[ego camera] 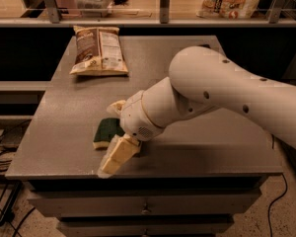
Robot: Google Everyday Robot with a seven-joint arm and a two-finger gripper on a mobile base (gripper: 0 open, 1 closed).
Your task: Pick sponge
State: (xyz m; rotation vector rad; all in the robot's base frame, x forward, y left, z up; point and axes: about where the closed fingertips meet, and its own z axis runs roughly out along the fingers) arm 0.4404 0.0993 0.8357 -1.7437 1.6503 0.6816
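Grasp setup: end effector [109, 138] is spread, one finger each side of the sponge [105, 130], near the counter [59, 127] front edge (chip bag [98, 50] well apart). Next, prob.: close fingers, then lift.

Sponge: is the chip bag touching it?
No, the chip bag lies far back on the table, well apart from the sponge, which the open gripper straddles near the front edge.
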